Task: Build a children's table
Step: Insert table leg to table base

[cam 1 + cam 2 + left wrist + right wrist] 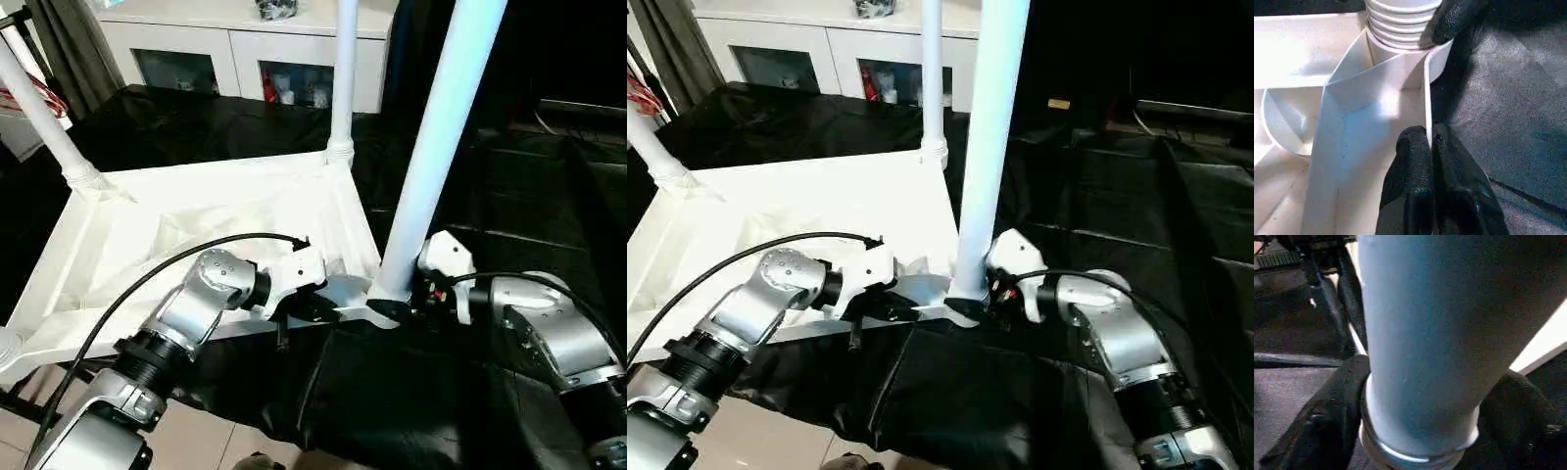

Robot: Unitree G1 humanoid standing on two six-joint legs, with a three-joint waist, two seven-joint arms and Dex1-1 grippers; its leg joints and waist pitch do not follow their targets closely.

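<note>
Table top [196, 245], white, lies upside down on a black cloth [490, 196], ribbed underside up, rim facing the camera. Three legs stand in corner sockets: far-left leg [44, 117], far-right leg [343, 78], and near-right leg [441, 127], the last rising steeply past the upper edge of the head views. Whether the fourth socket at the near-left corner [8, 345] holds a leg cannot be told, as that corner is cut off at the picture's edge.

Left end effector [1430, 142] is clamped on the thin near rim of the top, just left of the near-right socket; both black fingers [1410, 166] press together with the rim wall between them. Right end effector [1420, 431] straddles the base of the near-right leg, one finger [1327, 416] on each side of the flared collar; the fingers stand wide, against or very near the leg, and whether they press it cannot be told.

Step in hand, as judged: seating the near-right leg in its socket, the left arm steadying the top while the right guides the leg. Ribbed rings at the leg's foot [1400, 24] show above the socket mouth, so it may not be fully home. The next move calls for a firm hold on the leg and a push straight down along its axis, with the rim held fast against tipping.

Beyond the cloth: a white cabinet [245, 49] with glass doors.
</note>
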